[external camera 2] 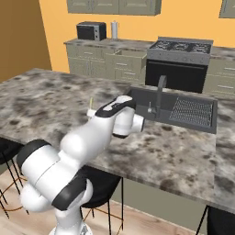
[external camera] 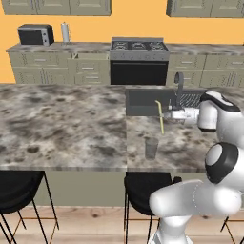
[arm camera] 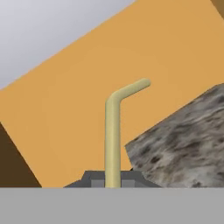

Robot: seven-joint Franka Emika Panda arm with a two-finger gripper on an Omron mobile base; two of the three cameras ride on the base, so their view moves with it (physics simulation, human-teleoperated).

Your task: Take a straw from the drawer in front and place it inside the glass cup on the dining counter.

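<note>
1. The dining counter [external camera: 62, 124] — the long island with the speckled stone top — spreads across the foreground, stools tucked under its near edge and a sink [external camera: 143, 101] with a tap [external camera: 179, 82] set into its far side. The robot arm [external camera: 209, 157] reaches over it from the near side, so the work now sits here.

2. The gripper [external camera: 165, 113] hangs above the counter just in front of the sink, its jaws closed narrow on the straw [external camera: 160, 118]. Fetching the straw looks done; what is left, by my reading, is to line it up over the glass cup [external camera: 151, 147], lower it in and let go.

3. The glass cup stands upright on the counter near its front edge, below the gripper and a little to the left in the left base view. Nothing is in it yet.

4. The straw is pale yellow. In the left base view its long axis runs close to vertical — the straight end points down toward the counter and ends above the cup's rim, apart from it, and seems slightly to the right of the cup's mouth.

5. In the hand view the straw [arm camera: 112, 144] rises from between the finger tips and its short bent tip angles off to one side, away from the hand.
</note>
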